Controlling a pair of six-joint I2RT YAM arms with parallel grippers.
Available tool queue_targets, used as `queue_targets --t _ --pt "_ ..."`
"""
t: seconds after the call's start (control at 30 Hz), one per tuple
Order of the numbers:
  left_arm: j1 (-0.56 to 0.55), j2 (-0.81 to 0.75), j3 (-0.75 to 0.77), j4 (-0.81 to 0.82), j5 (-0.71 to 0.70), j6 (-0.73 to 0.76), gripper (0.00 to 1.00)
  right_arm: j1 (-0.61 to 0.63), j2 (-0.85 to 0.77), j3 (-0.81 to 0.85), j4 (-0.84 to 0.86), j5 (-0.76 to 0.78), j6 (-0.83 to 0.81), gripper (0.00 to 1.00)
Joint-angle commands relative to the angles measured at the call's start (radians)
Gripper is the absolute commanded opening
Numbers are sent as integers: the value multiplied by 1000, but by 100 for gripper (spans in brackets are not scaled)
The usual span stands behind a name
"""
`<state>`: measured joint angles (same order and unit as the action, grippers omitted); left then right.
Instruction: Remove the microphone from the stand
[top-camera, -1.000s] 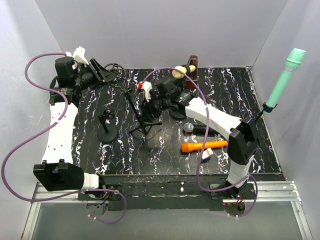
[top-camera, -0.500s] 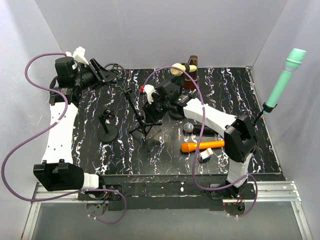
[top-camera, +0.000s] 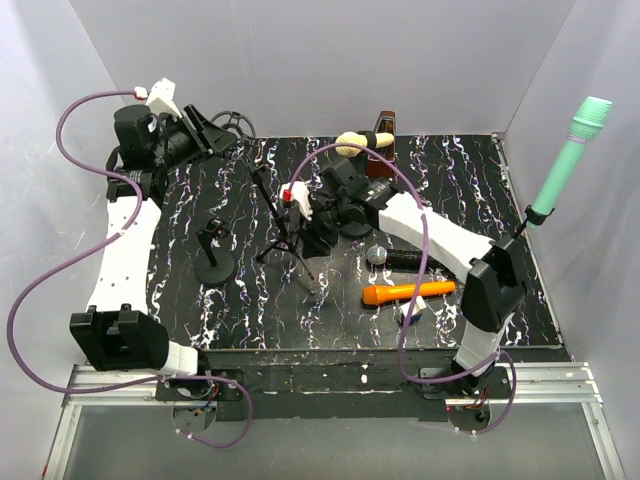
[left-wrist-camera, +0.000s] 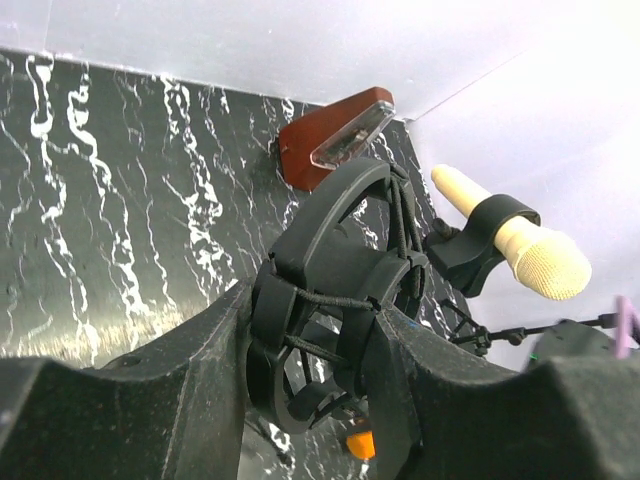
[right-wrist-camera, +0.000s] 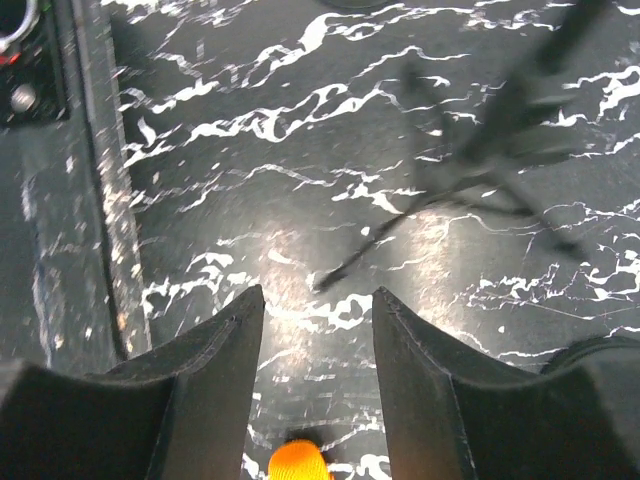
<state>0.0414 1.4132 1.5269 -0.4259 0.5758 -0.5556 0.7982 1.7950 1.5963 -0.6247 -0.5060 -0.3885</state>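
Left gripper (left-wrist-camera: 320, 390) clamped on shock mount (left-wrist-camera: 300, 275); right gripper (right-wrist-camera: 315, 330) apart, empty; cream microphone (left-wrist-camera: 540, 260) in its clip (left-wrist-camera: 475, 245), removal apparently undone.

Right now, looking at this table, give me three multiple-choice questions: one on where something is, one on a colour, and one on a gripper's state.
1. Where is the orange microphone?
A. lying flat on the table
B. standing upright on a round base
C. clipped to a stand

2. What colour is the microphone clipped up by the right wall?
A. red
B. green
C. black

3. What is the left gripper doing?
A. open and empty
B. out of view
C. shut on the black shock mount

Answers:
1 A: the top view shows it lying on its side on the marbled top, in front of the right arm.
2 B: the green microphone is pale green from head to handle.
3 C: the left wrist view shows the mount's ring squeezed between both fingers.
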Motion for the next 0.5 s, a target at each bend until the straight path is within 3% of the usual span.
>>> queue_targets --t 0.0,0.1,0.37,0.47 --pt "-3 6 64 208 53 57 0 -5 -121 5 -159 -100 -165 54" --pt "-3 29 101 239 65 80 0 -5 -154 -33 -158 -86 -167 53" --pt "-3 102 144 260 4 327 0 -5 -197 -45 -181 -39 -213 52" --pt "-3 154 180 193 -33 393 0 -5 -215 -53 -194 -31 -216 51"
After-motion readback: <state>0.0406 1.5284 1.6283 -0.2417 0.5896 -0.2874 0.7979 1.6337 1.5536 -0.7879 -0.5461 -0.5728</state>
